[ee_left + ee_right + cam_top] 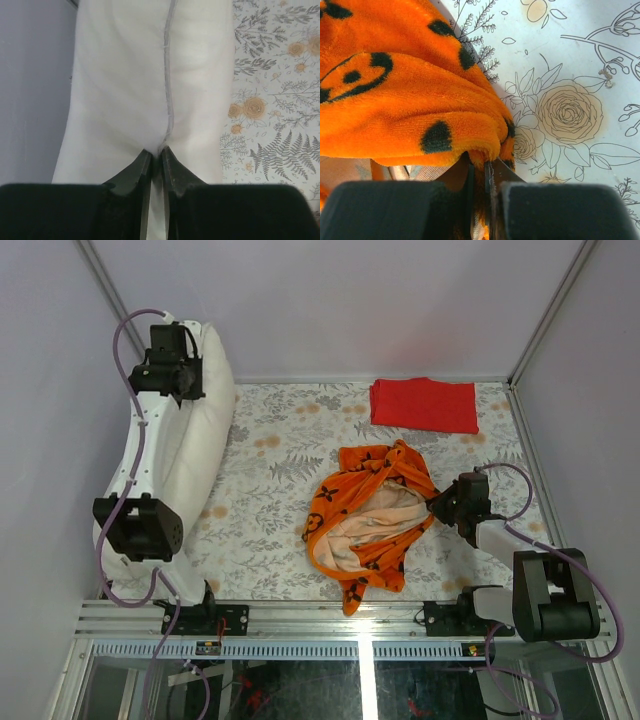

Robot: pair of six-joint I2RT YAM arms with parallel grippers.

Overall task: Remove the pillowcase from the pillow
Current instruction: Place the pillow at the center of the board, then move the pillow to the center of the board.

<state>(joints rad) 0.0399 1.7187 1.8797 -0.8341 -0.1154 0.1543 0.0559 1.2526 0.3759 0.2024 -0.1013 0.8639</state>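
Observation:
The white pillow stands along the left wall, bare, free of its cover. My left gripper is shut on the pillow's far end, pinching fabric at its grey seam; the gripper shows shut in the left wrist view. The orange pillowcase with black motifs lies crumpled at the table's middle, its pale lining showing. My right gripper is shut on the pillowcase's right edge, with orange pile squeezed between the jaws at the gripper.
A folded red cloth lies at the back right. The floral table covering spans the surface. Grey walls close in the left, back and right. A metal rail runs along the near edge.

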